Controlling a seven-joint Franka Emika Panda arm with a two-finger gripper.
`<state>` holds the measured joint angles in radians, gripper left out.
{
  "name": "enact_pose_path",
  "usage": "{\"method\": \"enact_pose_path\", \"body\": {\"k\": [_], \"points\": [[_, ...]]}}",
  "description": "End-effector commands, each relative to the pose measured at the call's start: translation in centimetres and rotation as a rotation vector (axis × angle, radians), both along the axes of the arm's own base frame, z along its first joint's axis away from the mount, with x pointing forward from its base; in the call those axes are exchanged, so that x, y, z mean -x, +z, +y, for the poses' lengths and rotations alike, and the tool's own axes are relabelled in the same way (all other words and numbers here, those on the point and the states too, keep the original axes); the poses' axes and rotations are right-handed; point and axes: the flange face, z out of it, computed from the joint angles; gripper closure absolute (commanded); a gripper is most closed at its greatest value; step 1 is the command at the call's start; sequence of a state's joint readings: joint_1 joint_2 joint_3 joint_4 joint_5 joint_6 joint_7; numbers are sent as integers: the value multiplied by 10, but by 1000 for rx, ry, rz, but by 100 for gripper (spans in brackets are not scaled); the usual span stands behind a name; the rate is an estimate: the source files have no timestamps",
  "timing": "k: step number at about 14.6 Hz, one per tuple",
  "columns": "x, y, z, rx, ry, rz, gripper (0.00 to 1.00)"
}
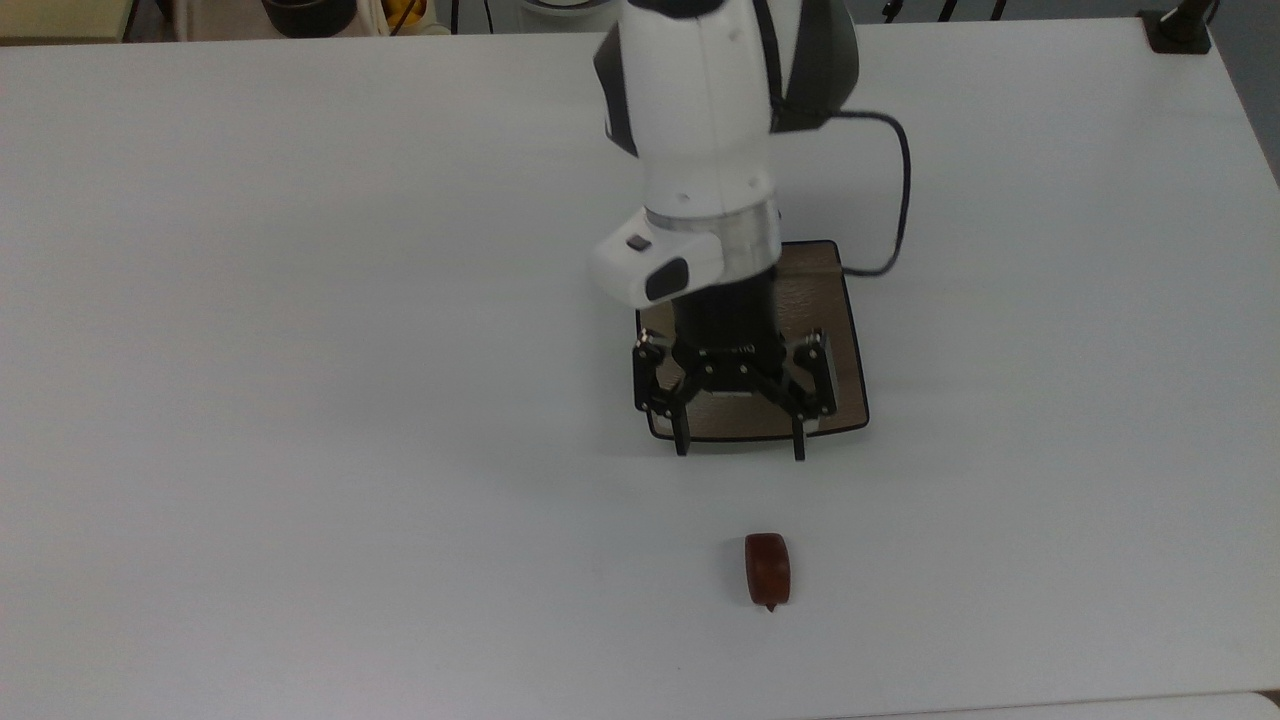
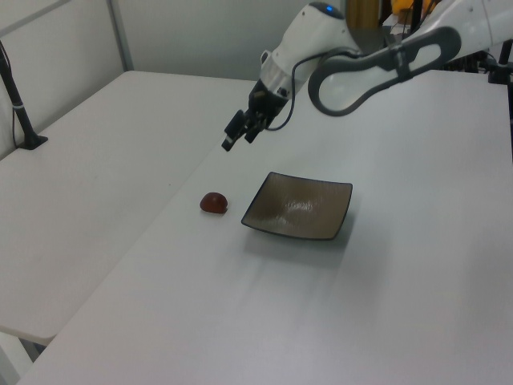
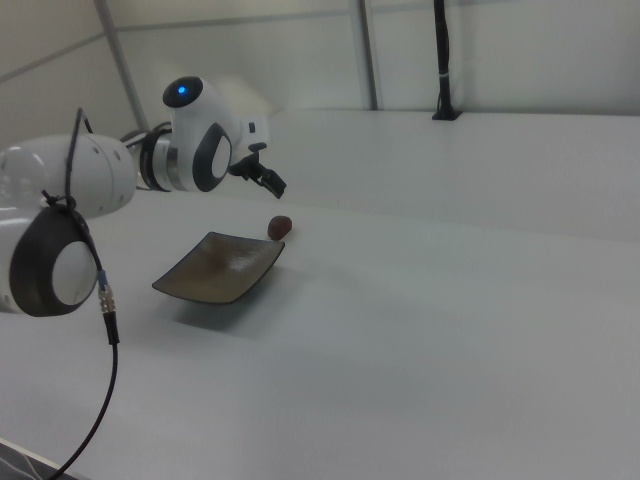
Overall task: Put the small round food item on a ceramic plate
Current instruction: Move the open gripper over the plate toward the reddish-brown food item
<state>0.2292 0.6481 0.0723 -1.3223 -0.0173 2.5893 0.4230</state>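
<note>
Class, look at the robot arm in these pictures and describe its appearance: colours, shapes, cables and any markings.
The arm has smooth, rounded white shells with dark grey joint covers and a silver wrist ring. A blue light glows on one joint. A black cable loops beside the wrist. The gripper is black, with two thin fingers.

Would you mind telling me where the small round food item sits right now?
The small round food item lies on the white table, in the top view just below the ceramic plate, apart from it and from the open claw.

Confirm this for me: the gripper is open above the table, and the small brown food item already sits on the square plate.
Not quite. The food item lies on the bare table, apart from the plate, as the top view shows. The gripper is indeed open above the table.
</note>
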Motion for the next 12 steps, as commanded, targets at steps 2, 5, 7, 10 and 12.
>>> {"method": "enact_pose_path", "body": {"k": [2, 5, 7, 10, 12], "points": [[-34, -53, 13, 72, -55, -53, 0], [-36, -77, 24, 82, -49, -108, 0], [-37, -103, 25, 107, -37, -96, 0], [-40, -115, 32, 116, -27, -105, 0], [-39, -114, 37, 111, -19, -115, 0]]}}
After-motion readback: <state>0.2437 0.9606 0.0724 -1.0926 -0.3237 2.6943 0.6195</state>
